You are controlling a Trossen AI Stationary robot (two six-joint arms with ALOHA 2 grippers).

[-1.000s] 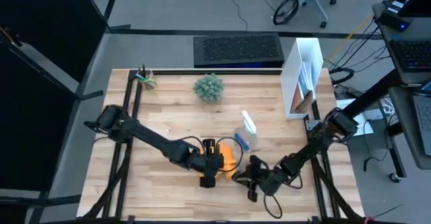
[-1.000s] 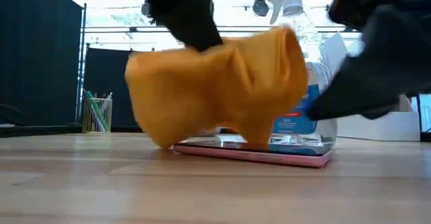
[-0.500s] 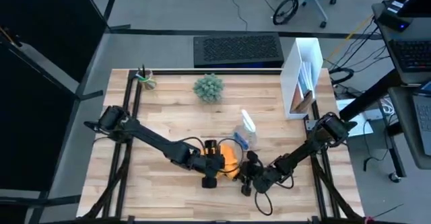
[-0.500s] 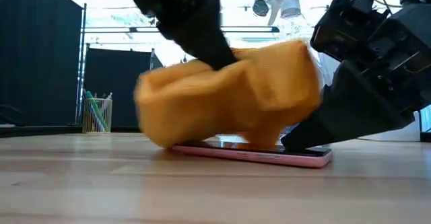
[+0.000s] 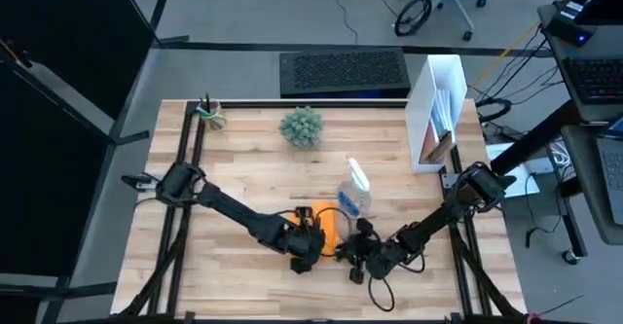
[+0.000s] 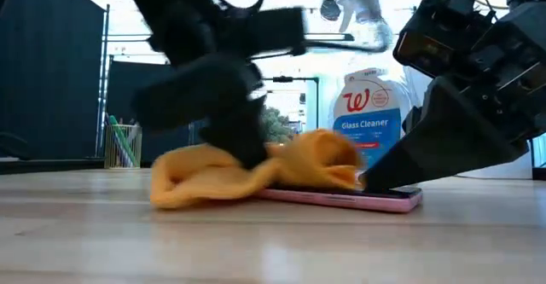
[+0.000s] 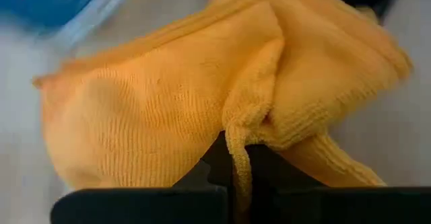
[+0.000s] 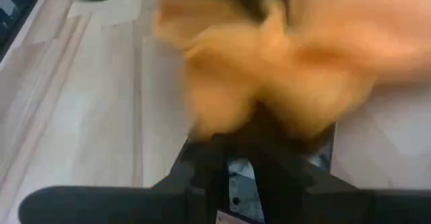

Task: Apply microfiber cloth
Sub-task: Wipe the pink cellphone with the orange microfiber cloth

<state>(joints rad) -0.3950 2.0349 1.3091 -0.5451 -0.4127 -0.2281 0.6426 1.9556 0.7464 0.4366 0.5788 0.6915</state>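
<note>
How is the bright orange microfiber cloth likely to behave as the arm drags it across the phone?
The bright orange microfiber cloth lies crumpled in soft folds, so it is probably floppy and will bunch rather than slide flat. The left tool pinches a thin fold, suggesting it is light. Its knitted pile likely grips the pink-edged flat smartphone, which the right tool touches.

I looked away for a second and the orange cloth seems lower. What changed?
The left gripper, fingers shut on the microfiber cloth, brought it down: a second ago it hung bunched above the phone, now it lies flattened across the phone and table. The right gripper held still at the phone's end. The spray bottle stayed put.
</note>
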